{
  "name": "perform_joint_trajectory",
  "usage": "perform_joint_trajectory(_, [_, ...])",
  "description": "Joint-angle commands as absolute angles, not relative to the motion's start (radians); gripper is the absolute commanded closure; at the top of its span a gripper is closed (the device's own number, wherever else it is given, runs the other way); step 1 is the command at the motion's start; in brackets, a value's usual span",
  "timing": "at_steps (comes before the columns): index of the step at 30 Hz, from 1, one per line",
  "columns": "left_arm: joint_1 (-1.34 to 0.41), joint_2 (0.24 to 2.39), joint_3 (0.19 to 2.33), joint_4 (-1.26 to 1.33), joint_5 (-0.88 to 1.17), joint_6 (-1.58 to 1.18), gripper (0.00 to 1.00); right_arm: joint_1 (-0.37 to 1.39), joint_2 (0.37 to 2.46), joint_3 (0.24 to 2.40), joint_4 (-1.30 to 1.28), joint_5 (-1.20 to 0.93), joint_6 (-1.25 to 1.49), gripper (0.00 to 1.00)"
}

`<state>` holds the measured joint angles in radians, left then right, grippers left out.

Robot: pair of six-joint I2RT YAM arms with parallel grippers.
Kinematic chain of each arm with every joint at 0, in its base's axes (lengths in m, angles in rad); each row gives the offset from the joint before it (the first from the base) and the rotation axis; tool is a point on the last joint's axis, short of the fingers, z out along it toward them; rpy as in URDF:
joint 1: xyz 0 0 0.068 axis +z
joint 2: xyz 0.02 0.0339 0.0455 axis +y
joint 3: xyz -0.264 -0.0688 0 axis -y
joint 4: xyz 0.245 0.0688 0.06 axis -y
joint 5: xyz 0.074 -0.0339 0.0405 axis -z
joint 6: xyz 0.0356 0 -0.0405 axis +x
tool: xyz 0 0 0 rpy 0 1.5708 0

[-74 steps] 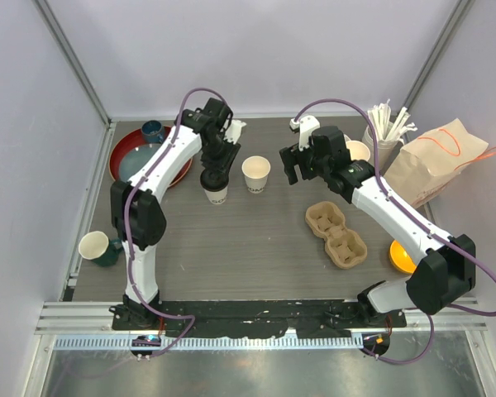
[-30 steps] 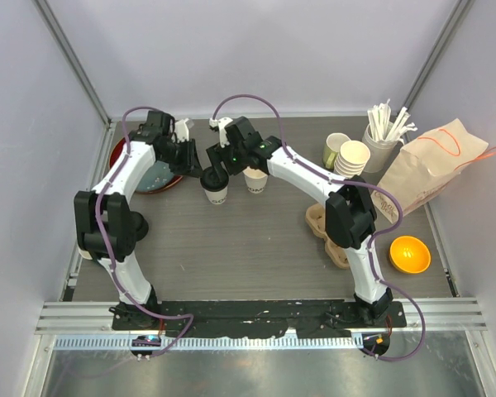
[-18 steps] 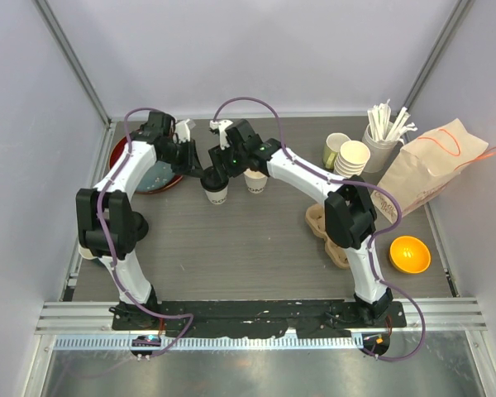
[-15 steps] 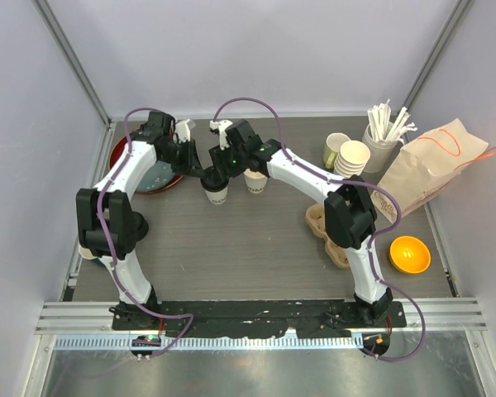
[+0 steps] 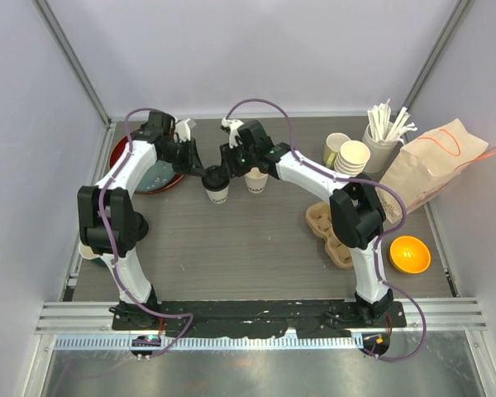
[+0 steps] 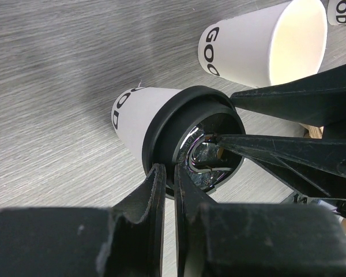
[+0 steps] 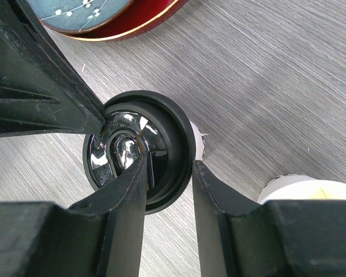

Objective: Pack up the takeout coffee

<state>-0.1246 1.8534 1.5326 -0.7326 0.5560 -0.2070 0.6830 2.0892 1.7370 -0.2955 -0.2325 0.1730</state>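
Note:
One takeout coffee (image 5: 217, 187) stands at the table's back middle, a cream-white cup (image 6: 132, 118) with a black lid (image 6: 193, 135) on it. From the left, my left gripper (image 6: 168, 173) is shut on the lid's near rim. My right gripper (image 7: 168, 173) comes from the right and straddles the rim of the lid (image 7: 161, 144), one finger on top and one outside, touching it. In the top view the left gripper (image 5: 202, 172) and right gripper (image 5: 229, 170) meet over this cup. An open cream cup (image 5: 255, 181) without a lid stands just to its right.
A red plate with a blue dish (image 5: 145, 163) lies back left. A cardboard cup carrier (image 5: 336, 234) lies right of centre, an orange bowl (image 5: 409, 255) to its right. Back right stand a green mug (image 5: 336, 147), stacked cups (image 5: 353, 157), straws (image 5: 387, 128) and a paper bag (image 5: 434, 161).
The right gripper's jaws have narrowed onto the lid's rim and its wrist has moved left. The left gripper has closed on the rim's other side. The cup stays in place.

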Motion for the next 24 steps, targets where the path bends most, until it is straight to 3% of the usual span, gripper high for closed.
perform_joint_trajectory(1, [-0.129,1.947,1.486,-0.735,0.442,-0.173,0.89,0.678,2.106,1.684,-0.345,-0.241,0.181,0.94])
perform_joint_trajectory(3, [-0.129,1.962,1.479,-0.738,0.437,-0.173,0.89,0.676,2.108,1.674,-0.339,-0.253,0.179,0.99])
perform_joint_trajectory(20, [-0.129,1.978,1.503,-0.769,0.42,-0.163,0.89,0.664,2.117,1.632,-0.339,-0.27,0.213,0.99])
perform_joint_trajectory(24, [-0.129,1.921,1.525,-0.776,0.481,-0.163,0.83,0.669,2.102,1.655,-0.339,-0.275,0.215,0.99])
